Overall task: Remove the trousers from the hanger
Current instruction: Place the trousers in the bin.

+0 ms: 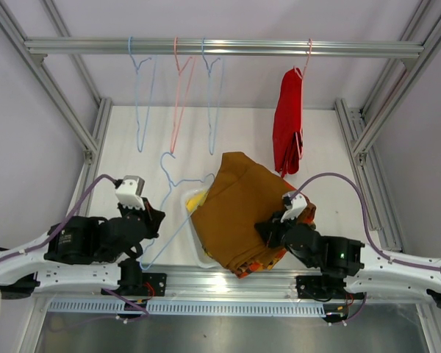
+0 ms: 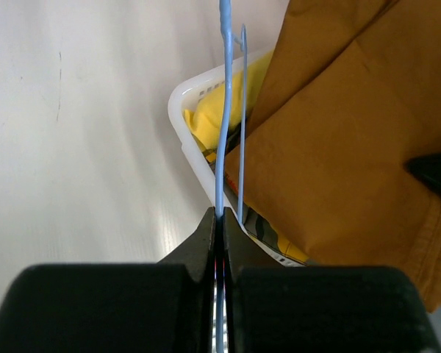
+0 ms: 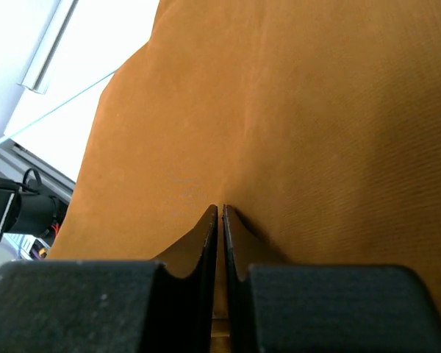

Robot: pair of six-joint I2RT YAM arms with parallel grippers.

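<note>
The brown trousers [image 1: 239,209] lie spread over a white basket [image 1: 187,206] at the table's middle. My right gripper [image 1: 265,230] is shut on a fold of this brown cloth [image 3: 279,110]; in the right wrist view its jaws [image 3: 220,209] pinch it. My left gripper [image 1: 153,221] is shut on the wire of a bare blue hanger [image 1: 167,168], seen between its jaws [image 2: 220,215] as a blue wire [image 2: 223,110]. Yellow trousers [image 2: 206,121] and a camouflage pair [image 2: 268,237] lie in the basket [image 2: 178,110]. An orange-red patterned edge [image 1: 254,266] shows under the brown pair. The red trousers [image 1: 287,125] hang from a pink hanger on the rail.
A metal rail [image 1: 228,48] crosses the back with three bare hangers, blue [image 1: 142,103], pink [image 1: 178,95] and blue [image 1: 214,95]. Aluminium frame posts [image 1: 48,88] stand at both sides. An aluminium bar [image 1: 228,279] runs along the near edge.
</note>
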